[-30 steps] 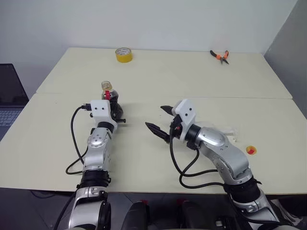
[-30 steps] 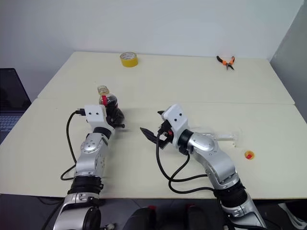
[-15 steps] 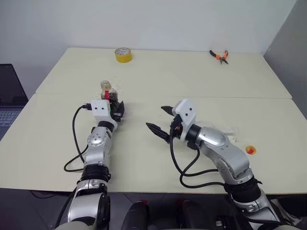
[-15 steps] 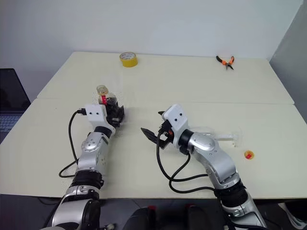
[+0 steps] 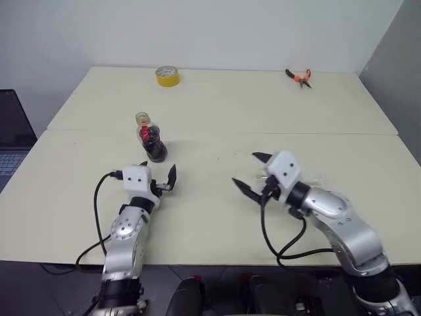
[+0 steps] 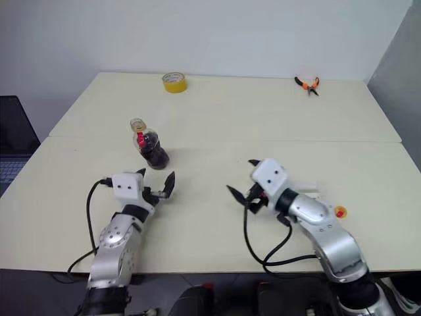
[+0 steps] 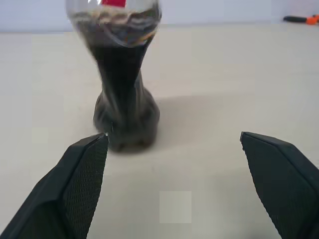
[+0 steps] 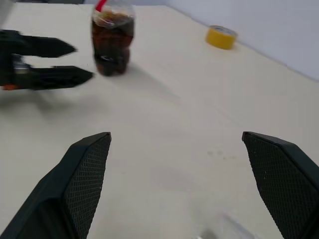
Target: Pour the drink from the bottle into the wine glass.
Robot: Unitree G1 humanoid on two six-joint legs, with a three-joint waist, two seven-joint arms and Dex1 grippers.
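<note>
Left claw [image 5: 158,174] now off bottle [image 5: 150,139], wide open

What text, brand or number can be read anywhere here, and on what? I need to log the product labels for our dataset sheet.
No text can be read in these pictures.
Bottle: its red label strip shows no legible letters.
Yellow tape roll: no print can be made out.
Orange-handled pliers: too small to show any marking.
Grippers: no markings visible.

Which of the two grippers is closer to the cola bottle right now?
The left gripper: open, just short of the bottle, facing it. The right gripper is farther off across the table.
</note>
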